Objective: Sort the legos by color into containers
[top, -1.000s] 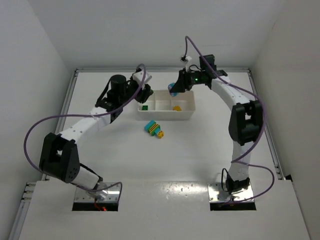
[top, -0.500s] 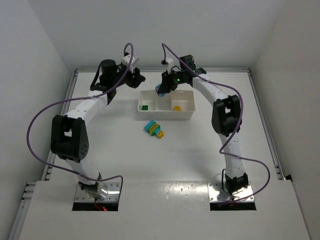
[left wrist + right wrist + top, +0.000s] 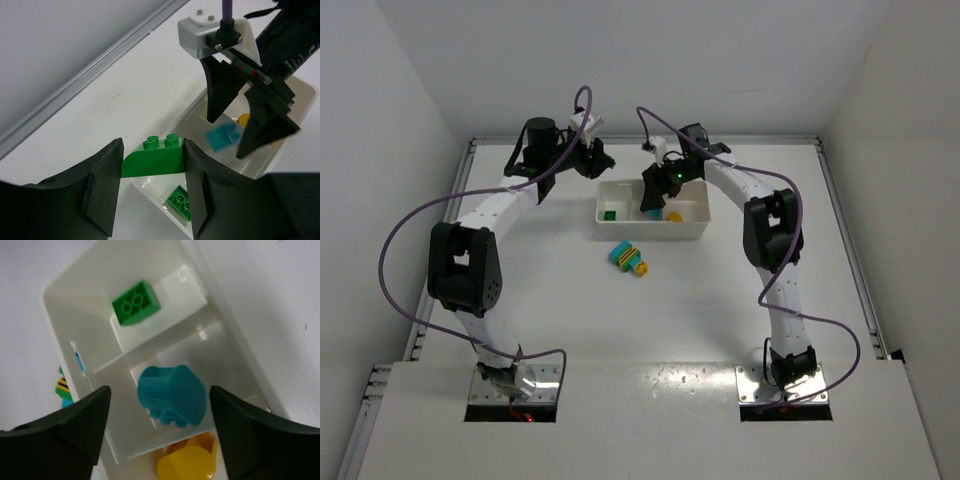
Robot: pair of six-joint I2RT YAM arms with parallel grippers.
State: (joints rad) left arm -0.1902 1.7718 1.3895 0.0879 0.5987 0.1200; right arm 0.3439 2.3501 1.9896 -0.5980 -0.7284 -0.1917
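Observation:
My left gripper (image 3: 152, 146) is shut on a green curved lego (image 3: 152, 161), held just behind the tray's far left corner (image 3: 600, 186). Under it, a second green lego (image 3: 180, 201) lies in the left compartment (image 3: 136, 302). My right gripper (image 3: 159, 407) is open over the middle compartment. A cyan-blue lego (image 3: 172, 395) sits loose between its spread fingers and touches neither; I cannot tell whether it rests on the floor. A yellow lego (image 3: 187, 465) is in the right compartment. The white tray (image 3: 685, 232) holds all three compartments.
A multicoloured clump of legos (image 3: 628, 258) lies on the table just in front of the tray. Both grippers (image 3: 596, 158) (image 3: 655, 195) hang close together at the tray. The right gripper's fingers (image 3: 220, 95) show in the left wrist view.
My right gripper has swung left over the middle compartment, opened and let go of the cyan-blue lego. My left arm shifted back and left with the green lego still gripped.

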